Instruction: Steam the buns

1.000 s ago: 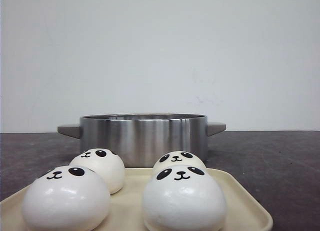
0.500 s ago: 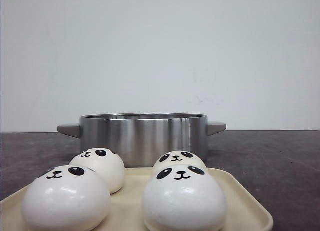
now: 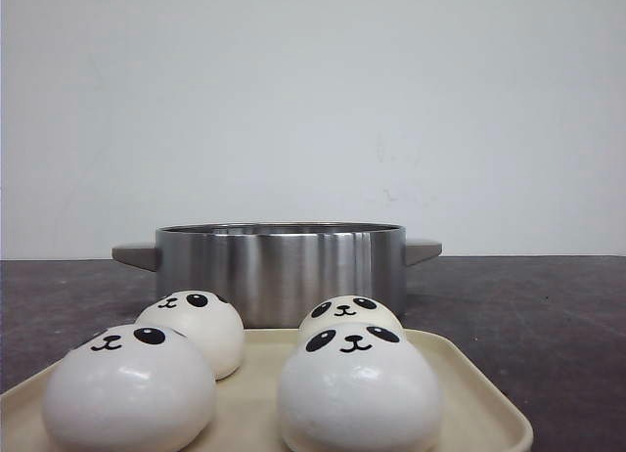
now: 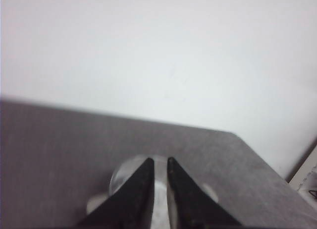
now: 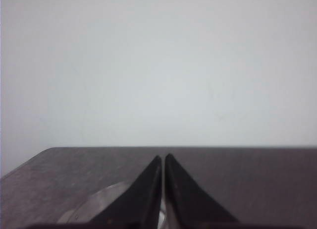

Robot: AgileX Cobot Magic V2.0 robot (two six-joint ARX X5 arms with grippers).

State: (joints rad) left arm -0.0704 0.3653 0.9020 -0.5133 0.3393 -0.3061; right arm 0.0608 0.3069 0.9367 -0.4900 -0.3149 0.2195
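A: Near left on the cream tray (image 3: 468, 401)?
B: Near left bun (image 3: 129, 385), glossy white, panda eyes and smile on top. Just behind it, far left bun (image 3: 194, 329), close beside or touching, hard to tell.

A: And to the right?
B: Near right bun (image 3: 358, 388), largest in view, with far right bun (image 3: 349, 313) peeking over it, pressed close.

A: Beyond the tray?
B: Steel pot (image 3: 280, 268), grey handles out both sides, standing on the dark worktop (image 3: 548, 315) just past the tray's far edge.

A: Any brand, label, lettering?
B: Nothing readable on pot, tray or buns; only the printed faces.

A: Left hand (image 4: 159, 160)?
B: Raised above the worktop, tips nearly together with a thin slit between, gripping nothing; blurred pot below.

A: Right hand (image 5: 163, 157)?
B: Same: tips all but pressed together, empty, a blurred rim of the pot beneath. Neither seen from the front.
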